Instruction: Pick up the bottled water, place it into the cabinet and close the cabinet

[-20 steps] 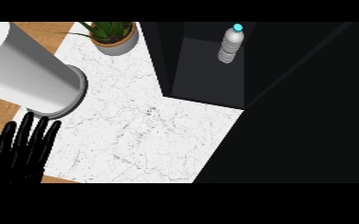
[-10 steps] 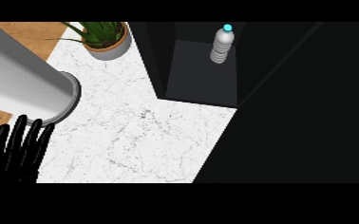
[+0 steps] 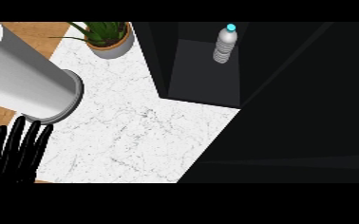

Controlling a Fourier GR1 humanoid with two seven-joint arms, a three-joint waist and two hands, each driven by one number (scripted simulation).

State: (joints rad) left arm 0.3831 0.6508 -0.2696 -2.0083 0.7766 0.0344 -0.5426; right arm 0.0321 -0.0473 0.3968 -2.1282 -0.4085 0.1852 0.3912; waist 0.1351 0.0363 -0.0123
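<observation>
At the lower left, the left black hand [image 3: 22, 149] rests with straight, spread fingers over the white marble worktop [image 3: 133, 137]. The clear ribbed water bottle [image 3: 224, 45] stands upright inside the dark open cabinet [image 3: 210, 83]; swinging the door carelessly could topple it.

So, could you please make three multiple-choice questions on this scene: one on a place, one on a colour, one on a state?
1. Where does the bottle stand?
A. inside the dark cabinet
B. on the marble counter
C. beside the plant

2. What colour is the bottle's cap?
A. red
B. cyan
C. white

3. How is the left hand?
A. curled round the bottle
B. open, holding nothing
C. pressing the plant

Answers: 1 A, the bottle stands upright on the cabinet's dark floor; 2 B, the cap is bright cyan; 3 B, its fingers are straight, over the counter's left edge.
</observation>
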